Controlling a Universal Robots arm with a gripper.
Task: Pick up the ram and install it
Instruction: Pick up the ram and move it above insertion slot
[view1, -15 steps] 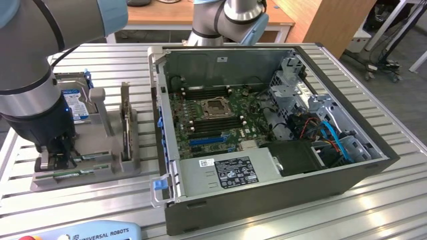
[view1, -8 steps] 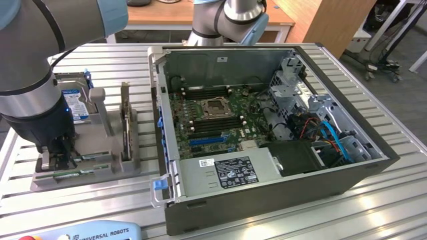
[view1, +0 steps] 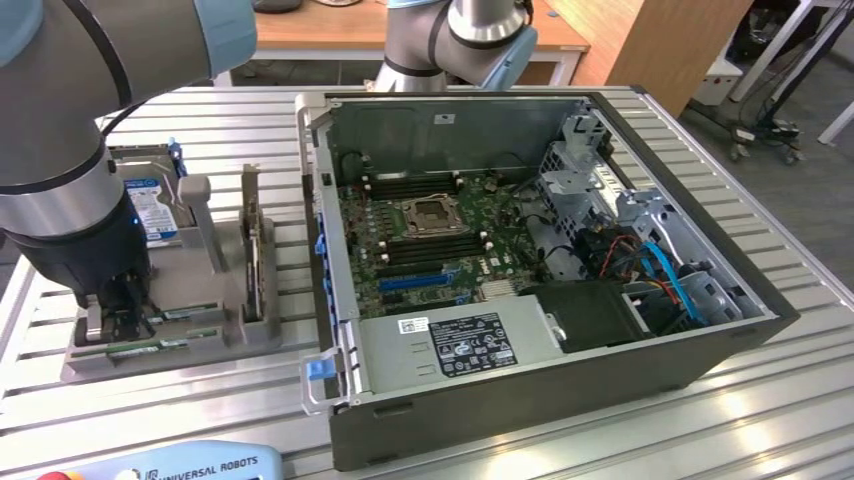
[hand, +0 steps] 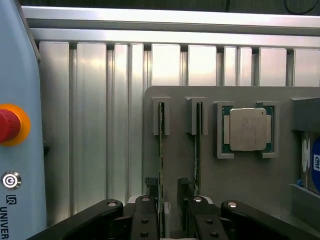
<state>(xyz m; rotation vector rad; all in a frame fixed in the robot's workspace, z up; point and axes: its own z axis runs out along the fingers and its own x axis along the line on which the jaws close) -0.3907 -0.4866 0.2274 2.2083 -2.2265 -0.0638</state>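
Straddling the ram (hand: 161, 150) with part-open jaws, you have it standing on edge in the grey holder (view1: 227, 345) at the exterior view's lower left. A second stick (hand: 198, 140) stands just beside it, so an off-centre squeeze could nip that one or tilt the ram in its slot.

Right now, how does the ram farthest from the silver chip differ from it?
The ram is long and thin, the chip square. The ram stands on edge, the chip lies flat. The open end effector straddles the ram, not the chip. Both sit in the gray holder.
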